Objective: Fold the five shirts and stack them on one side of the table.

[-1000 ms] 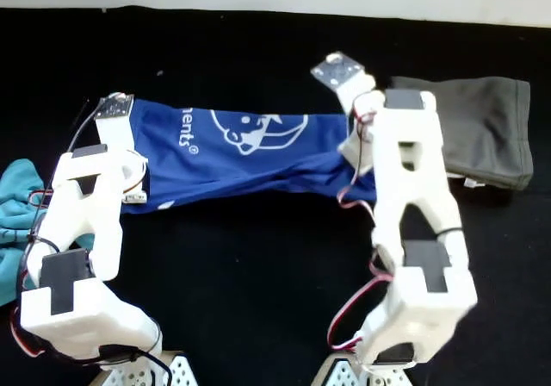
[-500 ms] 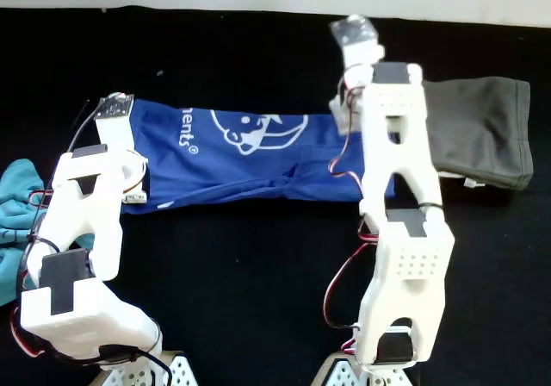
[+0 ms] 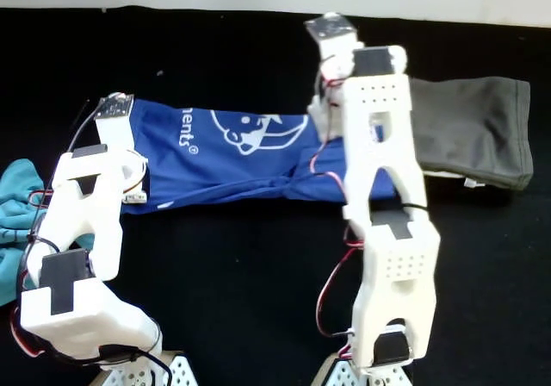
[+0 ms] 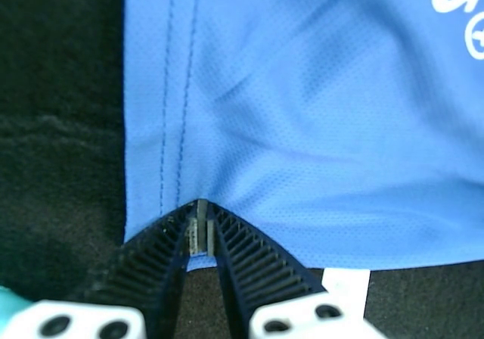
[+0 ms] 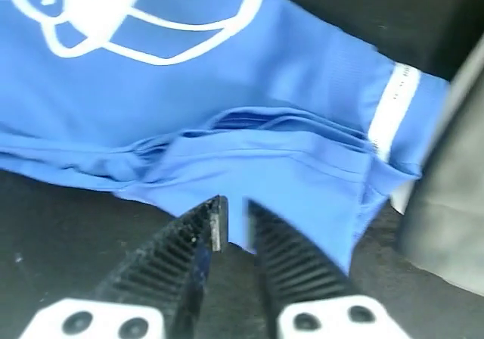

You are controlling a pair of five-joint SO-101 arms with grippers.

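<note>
A blue shirt (image 3: 232, 158) with a white print lies stretched across the middle of the black table (image 3: 224, 283). My left gripper (image 3: 136, 192) sits at its left end. The left wrist view has that gripper (image 4: 200, 229) shut on the stitched hem corner of the blue shirt (image 4: 302, 127). My right arm stretches over the shirt's right part, its gripper (image 3: 320, 123) held above the cloth. In the right wrist view this gripper (image 5: 236, 218) hangs slightly open over the bunched near edge of the blue shirt (image 5: 249, 157), with nothing between its fingers.
A folded grey shirt (image 3: 473, 140) lies at the table's right side, touching the blue shirt's right end; its edge (image 5: 454, 203) borders the right wrist view. A crumpled teal shirt (image 3: 13, 205) lies at the left edge beside the left arm.
My right arm has swung left and stretched toward the far side, its gripper now farther in over the blue shirt. The left arm and its grip have not moved.
</note>
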